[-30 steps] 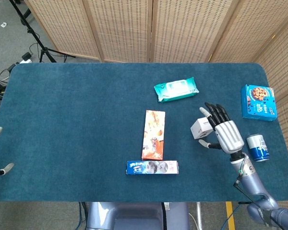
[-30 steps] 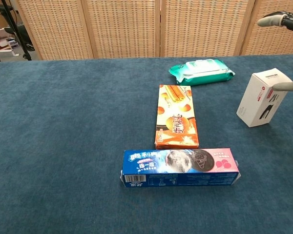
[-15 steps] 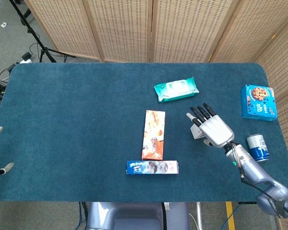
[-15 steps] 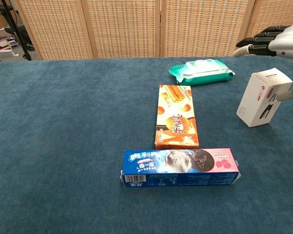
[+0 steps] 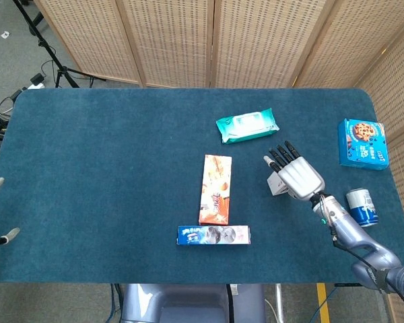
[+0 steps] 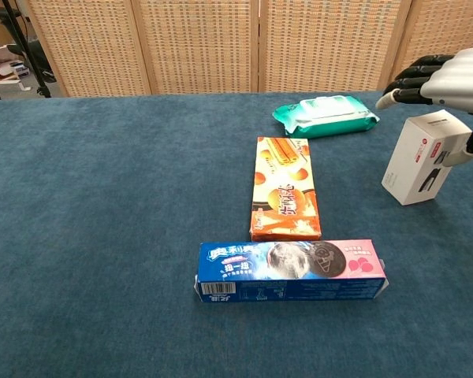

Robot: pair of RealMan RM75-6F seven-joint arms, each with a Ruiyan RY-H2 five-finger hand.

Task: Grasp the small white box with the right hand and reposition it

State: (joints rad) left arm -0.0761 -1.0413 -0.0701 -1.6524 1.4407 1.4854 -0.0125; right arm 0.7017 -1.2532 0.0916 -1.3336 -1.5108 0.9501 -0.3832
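Note:
The small white box (image 6: 422, 157) stands upright on the blue table at the right. In the head view only its left part (image 5: 276, 183) shows, the remainder hidden under my right hand (image 5: 297, 176). That hand (image 6: 449, 72) hovers over the box top with its fingers stretched out to the left, apart from the box. Its thumb lies against the box's right face. The box rests on the table, not lifted. My left hand (image 5: 5, 236) shows only as fingertips at the far left edge, spread and holding nothing.
A teal wipes pack (image 5: 247, 125) lies behind the box. An orange snack box (image 5: 215, 188) and a blue cookie carton (image 5: 213, 235) lie to its left. A blue cookie box (image 5: 363, 143) and a can (image 5: 361, 206) sit near the right edge.
My right hand has swung from the box's right side to above it, fingers now reaching over the top. The box has not moved.

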